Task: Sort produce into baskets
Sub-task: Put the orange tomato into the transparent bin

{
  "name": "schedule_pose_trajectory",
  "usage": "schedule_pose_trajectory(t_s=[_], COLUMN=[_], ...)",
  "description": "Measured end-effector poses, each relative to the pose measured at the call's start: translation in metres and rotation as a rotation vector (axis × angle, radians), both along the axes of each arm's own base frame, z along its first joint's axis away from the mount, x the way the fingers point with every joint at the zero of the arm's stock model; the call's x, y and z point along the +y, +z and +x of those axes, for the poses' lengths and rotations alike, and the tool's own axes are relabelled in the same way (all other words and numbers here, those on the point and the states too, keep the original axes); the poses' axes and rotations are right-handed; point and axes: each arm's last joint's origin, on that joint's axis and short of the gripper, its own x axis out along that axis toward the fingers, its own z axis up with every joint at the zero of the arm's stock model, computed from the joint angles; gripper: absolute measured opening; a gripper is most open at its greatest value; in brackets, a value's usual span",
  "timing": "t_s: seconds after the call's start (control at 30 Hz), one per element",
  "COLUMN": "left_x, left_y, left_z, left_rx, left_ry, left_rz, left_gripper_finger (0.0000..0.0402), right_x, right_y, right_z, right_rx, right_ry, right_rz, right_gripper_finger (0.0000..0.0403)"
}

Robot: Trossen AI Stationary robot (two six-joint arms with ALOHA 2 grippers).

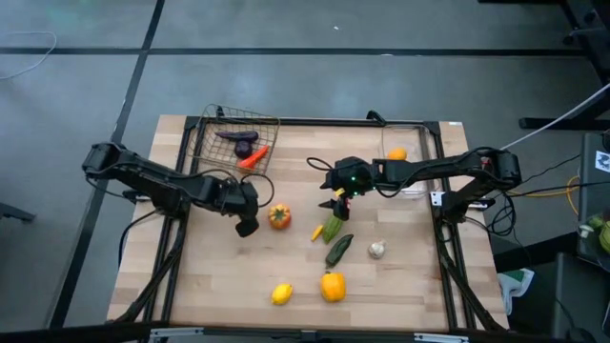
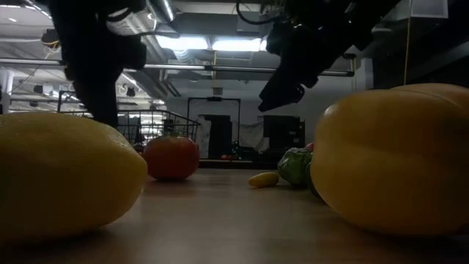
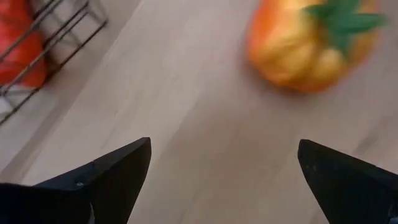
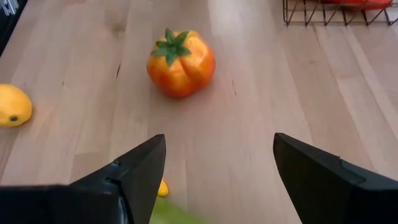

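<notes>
Pale wood table [image 1: 400,286] holds scattered produce [image 1: 278,216]; both end effectors hover spread, empty.

The high view looks straight down on the whole bench [image 1: 238,286] and both arms. The low view sits at bench height, very close behind a lemon [image 2: 66,180] and a yellow pepper [image 2: 396,161], facing the room. Each wrist view looks down at the wood from close above. All four views share the orange tomato [image 1: 278,216], and both wrist views catch a corner of the wire basket [image 4: 336,15].
</notes>
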Motion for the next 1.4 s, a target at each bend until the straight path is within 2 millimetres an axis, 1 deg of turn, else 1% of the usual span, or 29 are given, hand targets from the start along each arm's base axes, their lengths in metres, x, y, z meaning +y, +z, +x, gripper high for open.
schedule_pose_trajectory(t_s=[0.1, 0.23, 0.43, 0.73, 0.87, 1.03, 1.2, 1.27, 1.4], left_x=[-0.001, 0.002, 0.003, 0.002, 0.005, 0.011, 0.016, 0.019, 0.02], left_y=[-0.011, -0.023, -0.036, -0.056, -0.065, -0.07, -0.073, -0.075, -0.078], left_z=[-0.003, -0.005, 0.001, 0.017, 0.025, 0.036, 0.043, 0.044, 0.048], left_rx=[-0.008, -0.069, -0.169, -0.218, -0.23, -0.29, -0.327, -0.331, -0.356], left_ry=[0.087, 0.174, 0.181, 0.187, 0.189, 0.212, 0.23, 0.239, 0.242], left_rz=[0.038, 0.058, 0.048, 0.042, 0.045, 0.038, 0.035, 0.035, 0.03], left_gripper_finger=[0.04, 0.04, 0.04, 0.04, 0.04, 0.04, 0.04, 0.04, 0.04], right_x=[0.0, -0.001, -0.002, 0.0, 0.007, 0.017, 0.028, 0.032, 0.04], right_y=[0.001, -0.002, -0.019, -0.039, -0.047, -0.054, -0.064, -0.066, -0.068], right_z=[0.002, 0.008, 0.02, 0.035, 0.039, 0.043, 0.044, 0.047, 0.049], right_rx=[-0.019, -0.052, -0.061, -0.089, -0.099, -0.1, -0.068, -0.086, -0.093], right_ry=[0.001, 0.001, 0.006, 0.016, 0.043, 0.073, 0.111, 0.124, 0.099], right_rz=[-0.002, -0.005, -0.002, -0.003, 0.003, -0.001, -0.041, -0.056, -0.094], right_gripper_finger=[0.0296, 0.0296, 0.0296, 0.0296, 0.0296, 0.0296, 0.0296, 0.0296, 0.0296])
